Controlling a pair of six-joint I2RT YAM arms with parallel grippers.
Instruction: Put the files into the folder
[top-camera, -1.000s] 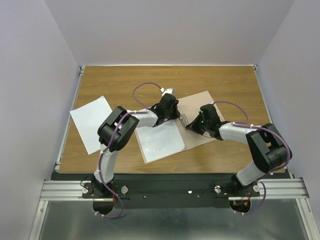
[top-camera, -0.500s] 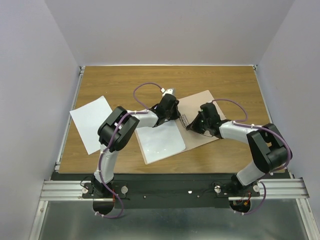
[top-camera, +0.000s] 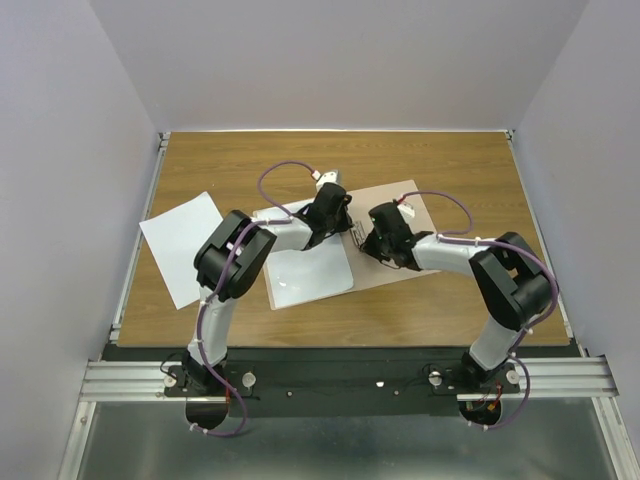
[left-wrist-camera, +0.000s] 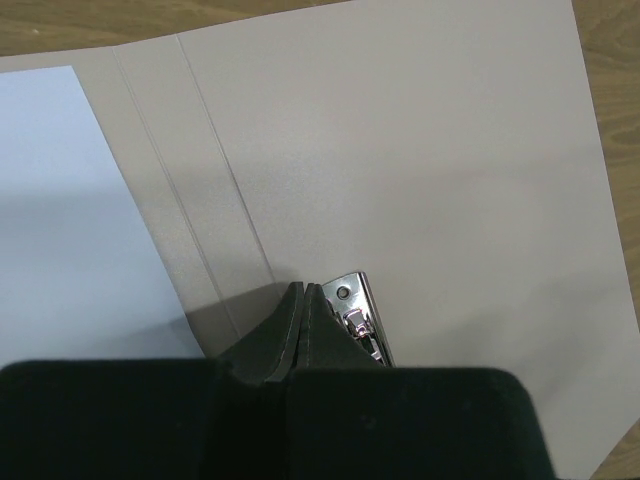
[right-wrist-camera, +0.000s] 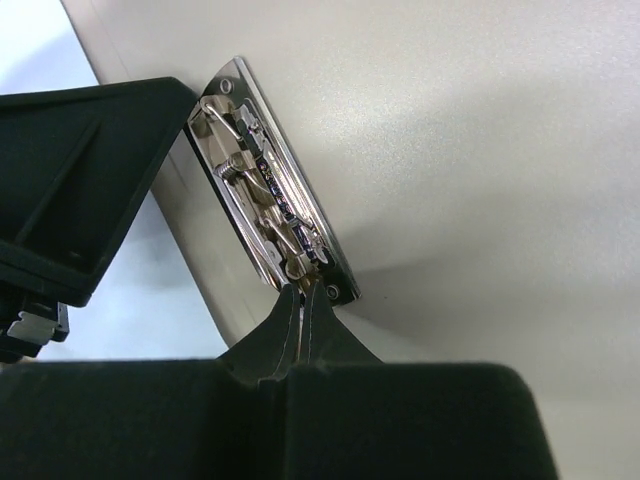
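Observation:
The folder lies open on the table, tan with a pale inner face. One white file lies on its left leaf and shows in the left wrist view. The other file lies on the table at the left. The metal clip sits at the fold and shows in the left wrist view. My left gripper is shut, its tips on the fold just left of the clip. My right gripper is shut on the clip's lever at its near end.
Both grippers meet over the folder's fold, left and right, close together. The left gripper's black body shows in the right wrist view. The wooden table has metal rails at its sides; purple walls surround it.
The folder, with the sheet on it, has slid and turned to the left. Both grippers moved left with it and stayed at the clip.

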